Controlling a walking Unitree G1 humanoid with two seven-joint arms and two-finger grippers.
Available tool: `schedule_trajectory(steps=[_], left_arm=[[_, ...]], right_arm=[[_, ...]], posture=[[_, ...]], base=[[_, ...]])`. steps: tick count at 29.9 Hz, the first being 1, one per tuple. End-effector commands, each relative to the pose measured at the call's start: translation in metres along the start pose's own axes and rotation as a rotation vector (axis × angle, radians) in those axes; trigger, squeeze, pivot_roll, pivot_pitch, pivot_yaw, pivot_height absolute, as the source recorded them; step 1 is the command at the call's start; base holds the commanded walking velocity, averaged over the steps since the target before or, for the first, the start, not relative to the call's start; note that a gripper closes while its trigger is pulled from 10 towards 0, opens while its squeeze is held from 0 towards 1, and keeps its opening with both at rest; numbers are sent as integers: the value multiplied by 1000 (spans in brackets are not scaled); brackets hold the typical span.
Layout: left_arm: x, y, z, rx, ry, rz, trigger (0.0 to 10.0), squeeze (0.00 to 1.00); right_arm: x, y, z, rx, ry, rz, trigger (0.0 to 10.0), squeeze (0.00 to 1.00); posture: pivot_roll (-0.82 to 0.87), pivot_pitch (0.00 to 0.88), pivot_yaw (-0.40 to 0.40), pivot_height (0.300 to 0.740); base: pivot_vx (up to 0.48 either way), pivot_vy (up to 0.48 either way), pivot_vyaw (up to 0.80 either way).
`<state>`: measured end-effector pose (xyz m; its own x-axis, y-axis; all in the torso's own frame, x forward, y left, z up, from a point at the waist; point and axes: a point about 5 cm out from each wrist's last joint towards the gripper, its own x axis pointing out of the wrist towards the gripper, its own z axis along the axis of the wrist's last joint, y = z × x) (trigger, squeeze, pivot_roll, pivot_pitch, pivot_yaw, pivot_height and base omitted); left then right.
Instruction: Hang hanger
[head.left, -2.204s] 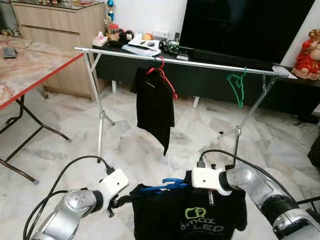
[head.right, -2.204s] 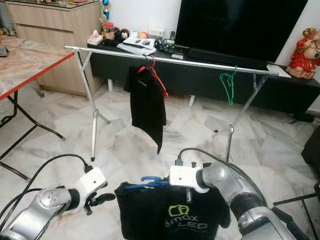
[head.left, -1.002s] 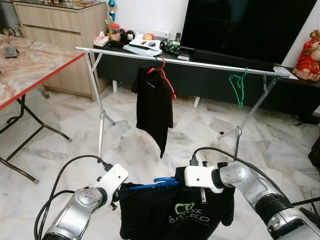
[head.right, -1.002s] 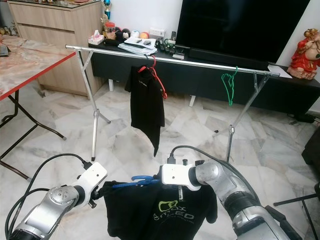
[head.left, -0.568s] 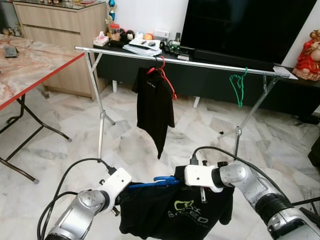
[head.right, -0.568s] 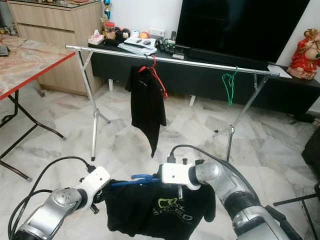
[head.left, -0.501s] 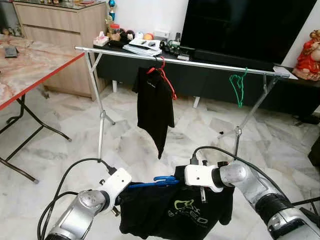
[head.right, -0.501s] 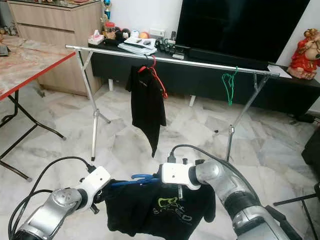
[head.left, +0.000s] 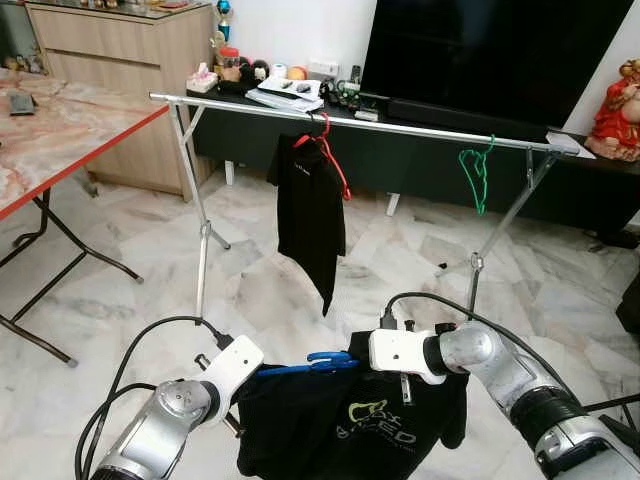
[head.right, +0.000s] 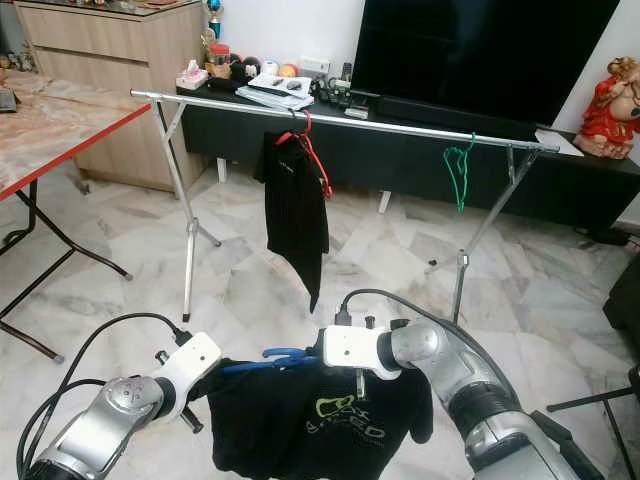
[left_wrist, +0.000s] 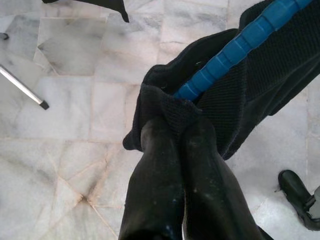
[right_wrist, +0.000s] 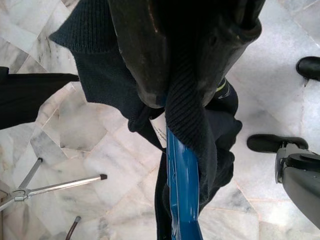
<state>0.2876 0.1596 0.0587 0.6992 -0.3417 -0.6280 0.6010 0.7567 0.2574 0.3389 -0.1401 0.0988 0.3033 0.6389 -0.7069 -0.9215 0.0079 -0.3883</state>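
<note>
Near, low between both arms: a blue hanger (head.left: 318, 363) carrying a black T-shirt with a green logo (head.left: 352, 422), held level above the marble floor (head.left: 110, 290). Left gripper (left_wrist: 172, 131) pinched tight on the shirt's left shoulder, fingers (left_wrist: 160, 165) pressed together right at the end of the ribbed blue bar. Right gripper (right_wrist: 185, 85) clamped on the other side, cloth bunched between its fingers with the blue bar running out just beside them.

Farther off, across the room: a silver clothes rail (head.left: 360, 123) on splayed legs, well apart from the held hanger. On the rail, left of centre, a red hanger (head.left: 328, 150) with a black shirt (head.left: 312, 215) drooping off one side; toward the right end, a bare green hanger (head.left: 476, 175). Behind the rail, a dark TV console (head.left: 420, 160) with a large television (head.left: 490, 55). At far left, a red-edged folding table (head.left: 60, 135).
</note>
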Motion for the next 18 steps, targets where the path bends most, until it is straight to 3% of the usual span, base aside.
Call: schedule_trajectory(steps=[1, 7, 9, 12, 15, 18], left_arm=[[1, 2, 3, 9, 11, 28, 0, 0], [0, 16, 2, -5, 19, 139, 0, 0], [-4, 36, -6, -31, 58, 300, 0, 0], [-10, 52, -8, -63, 65, 420, 0, 0], [-14, 60, -9, -80, 67, 482, 0, 0], [-14, 60, -18, -64, 123, 462, 0, 0]], right_arm=[[-7, -12, 11, -23, -45, -56, 10000, 0], [-8, -14, 11, -25, -46, -66, 10000, 0], [-10, -14, 11, -26, -48, -69, 10000, 0], [-13, -11, 7, -26, -40, -46, 10000, 0], [-14, -10, 6, -26, -41, -47, 10000, 0], [-18, -13, 4, -20, -33, -95, 10000, 0]], posture=[[165, 0, -123, 740], [165, 0, -125, 740], [162, 0, -125, 740], [160, 0, -126, 740], [158, 0, -127, 740], [156, 0, -128, 740]], base=[[0, 0, 0], [0, 0, 0], [0, 0, 0], [0, 0, 0], [0, 0, 0], [0, 0, 0]])
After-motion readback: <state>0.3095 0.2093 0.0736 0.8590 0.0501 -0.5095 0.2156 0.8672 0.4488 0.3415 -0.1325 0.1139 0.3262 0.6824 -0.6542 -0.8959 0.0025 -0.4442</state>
